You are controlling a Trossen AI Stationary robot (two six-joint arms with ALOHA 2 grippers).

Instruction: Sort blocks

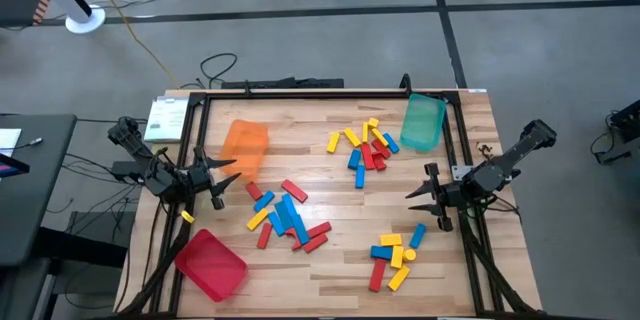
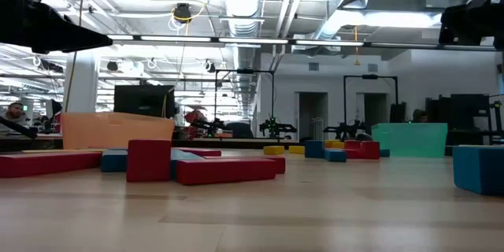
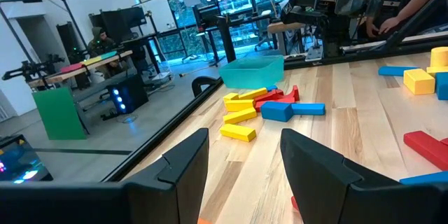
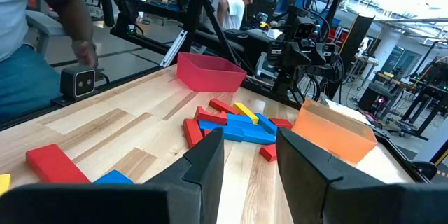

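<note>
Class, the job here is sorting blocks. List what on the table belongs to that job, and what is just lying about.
Belongs to the job:
- red, blue and yellow blocks
- orange tray
- red tray
- green tray
- left pincer, open
- right pincer, open

Lying about:
- white paper at the table's corner

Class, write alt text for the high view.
Red, blue and yellow blocks lie in three loose clusters on a wooden table, with orange, green and red trays around them. The left end effector and right end effector hover open at opposite sides, holding nothing.
</note>
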